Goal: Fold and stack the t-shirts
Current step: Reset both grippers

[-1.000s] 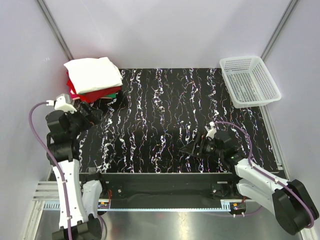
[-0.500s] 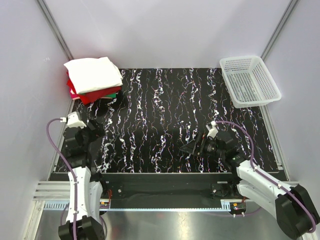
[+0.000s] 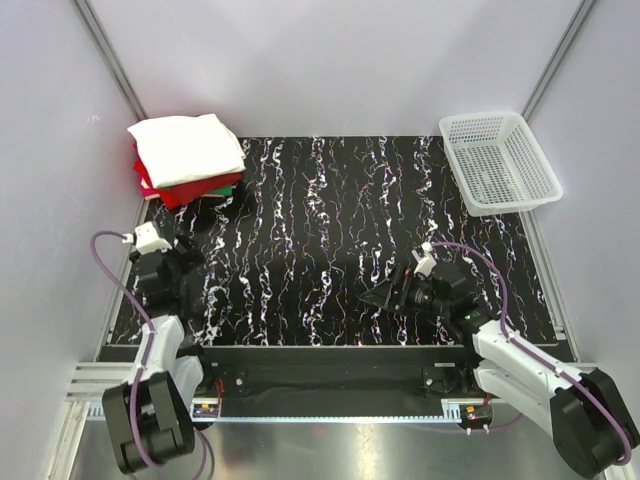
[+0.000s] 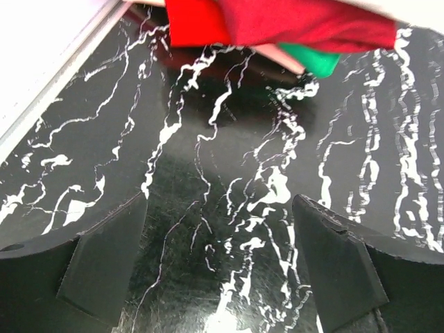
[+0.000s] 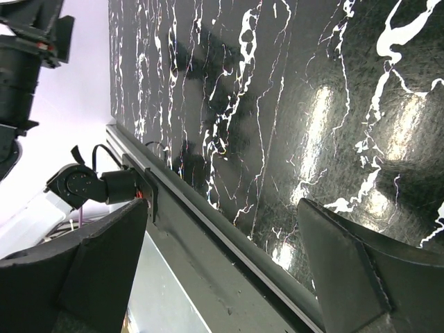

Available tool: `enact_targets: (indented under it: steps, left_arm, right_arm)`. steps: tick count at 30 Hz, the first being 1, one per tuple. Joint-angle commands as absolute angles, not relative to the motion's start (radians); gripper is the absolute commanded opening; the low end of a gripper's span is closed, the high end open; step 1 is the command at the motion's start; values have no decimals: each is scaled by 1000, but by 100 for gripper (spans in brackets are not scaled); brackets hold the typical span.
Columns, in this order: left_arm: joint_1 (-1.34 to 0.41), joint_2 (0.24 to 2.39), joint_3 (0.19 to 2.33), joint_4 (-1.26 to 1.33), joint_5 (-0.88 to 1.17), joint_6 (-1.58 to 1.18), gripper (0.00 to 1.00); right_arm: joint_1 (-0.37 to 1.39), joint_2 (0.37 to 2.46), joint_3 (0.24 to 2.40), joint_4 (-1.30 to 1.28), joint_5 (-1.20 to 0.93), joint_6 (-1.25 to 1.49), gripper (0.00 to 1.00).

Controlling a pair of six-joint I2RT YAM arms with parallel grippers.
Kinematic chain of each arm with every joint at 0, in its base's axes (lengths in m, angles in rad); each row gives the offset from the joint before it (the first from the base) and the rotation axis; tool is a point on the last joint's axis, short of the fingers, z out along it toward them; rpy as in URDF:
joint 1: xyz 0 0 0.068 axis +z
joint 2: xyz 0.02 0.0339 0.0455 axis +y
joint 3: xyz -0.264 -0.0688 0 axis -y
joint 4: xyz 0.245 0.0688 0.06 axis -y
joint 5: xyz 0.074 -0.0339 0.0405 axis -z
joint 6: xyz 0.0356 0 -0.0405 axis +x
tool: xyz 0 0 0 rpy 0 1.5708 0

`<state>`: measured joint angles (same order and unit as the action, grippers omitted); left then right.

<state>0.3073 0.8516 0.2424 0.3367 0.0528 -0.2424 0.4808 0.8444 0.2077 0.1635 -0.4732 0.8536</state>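
Note:
A stack of folded t-shirts stands at the table's far left corner. The white t-shirt lies on top, with dark red, bright red and green ones under it. The left wrist view shows the stack's lower edge, red and green. My left gripper is open and empty, low over the table just in front of the stack. My right gripper is open and empty near the front edge, right of centre.
A white mesh basket sits at the far right corner. The black marbled table lies between white walls. The front rail runs close under my right gripper. The left arm shows in the right wrist view.
My left arm has dropped and pulled back toward its base, away from the stack. My right arm has barely moved.

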Motion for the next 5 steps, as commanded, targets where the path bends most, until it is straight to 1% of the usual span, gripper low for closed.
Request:
enact_targets:
  steps: [1, 5]
  left_arm:
    - [311, 905, 219, 543, 2, -224, 91]
    - [281, 959, 190, 642, -55, -213, 92]
  right_arm:
    - [471, 830, 206, 199, -479, 851, 95]
    - [472, 812, 202, 195, -480, 850, 96]
